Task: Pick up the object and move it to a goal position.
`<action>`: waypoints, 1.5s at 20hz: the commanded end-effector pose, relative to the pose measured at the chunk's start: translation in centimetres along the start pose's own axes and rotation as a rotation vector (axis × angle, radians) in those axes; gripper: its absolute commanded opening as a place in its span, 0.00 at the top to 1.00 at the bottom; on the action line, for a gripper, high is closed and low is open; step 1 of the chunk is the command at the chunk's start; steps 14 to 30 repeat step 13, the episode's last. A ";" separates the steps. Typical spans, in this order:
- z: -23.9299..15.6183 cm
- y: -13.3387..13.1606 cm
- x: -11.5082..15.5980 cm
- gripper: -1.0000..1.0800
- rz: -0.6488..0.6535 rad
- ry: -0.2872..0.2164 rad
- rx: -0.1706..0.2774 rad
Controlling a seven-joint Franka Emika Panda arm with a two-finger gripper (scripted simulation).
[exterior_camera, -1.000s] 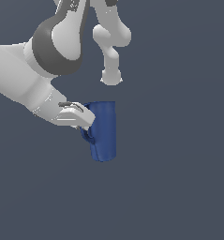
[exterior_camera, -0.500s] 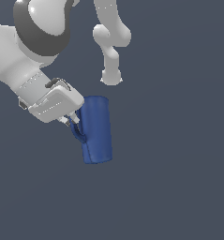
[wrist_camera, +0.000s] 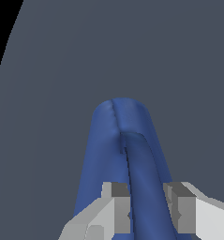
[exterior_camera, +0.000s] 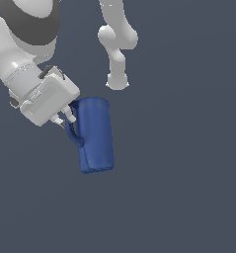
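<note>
The object, a tall dark blue mug point(exterior_camera: 96, 134), hangs slightly tilted in the exterior view, its loop handle point(exterior_camera: 71, 129) turned toward the exterior view's left. My gripper point(exterior_camera: 64, 116) comes in from that side and is shut on the handle. In the wrist view the mug point(wrist_camera: 106, 154) stretches away from the camera and the handle point(wrist_camera: 144, 183) runs between my two fingertips point(wrist_camera: 117, 206), which pinch it from both sides at the gripper point(wrist_camera: 147, 206). No goal marker shows in either view.
A plain dark grey surface point(exterior_camera: 188, 173) fills the background. The arm's white links and base point(exterior_camera: 117, 49) stand behind the mug in the exterior view. Nothing else lies around.
The arm has drawn toward the exterior view's left and nearer the camera, carrying the mug along. The mug stays gripped by its handle and leans a little more.
</note>
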State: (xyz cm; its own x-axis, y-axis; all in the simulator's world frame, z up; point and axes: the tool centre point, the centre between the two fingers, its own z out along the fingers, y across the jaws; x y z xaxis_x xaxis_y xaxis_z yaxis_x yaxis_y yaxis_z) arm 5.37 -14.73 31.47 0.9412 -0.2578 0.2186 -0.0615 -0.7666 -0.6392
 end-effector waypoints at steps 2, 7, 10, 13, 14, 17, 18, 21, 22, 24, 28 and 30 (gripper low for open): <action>-0.8 -0.2 0.2 1.00 -0.028 0.027 0.018; -1.2 -0.3 0.2 1.00 -0.047 0.045 0.032; -1.3 -0.3 0.2 1.00 -0.049 0.047 0.035; -1.2 -0.3 0.2 1.00 -0.047 0.044 0.034; -1.2 -0.3 0.2 1.00 -0.047 0.044 0.034; -1.2 -0.3 0.2 1.00 -0.047 0.044 0.034; -1.2 -0.3 0.2 1.00 -0.047 0.044 0.034; -1.2 -0.3 0.2 1.00 -0.047 0.044 0.034; -1.2 -0.3 0.2 1.00 -0.047 0.044 0.034; -1.2 -0.3 0.2 1.00 -0.047 0.044 0.034; -1.2 -0.3 0.2 1.00 -0.047 0.044 0.034; -1.2 -0.3 0.2 1.00 -0.047 0.044 0.034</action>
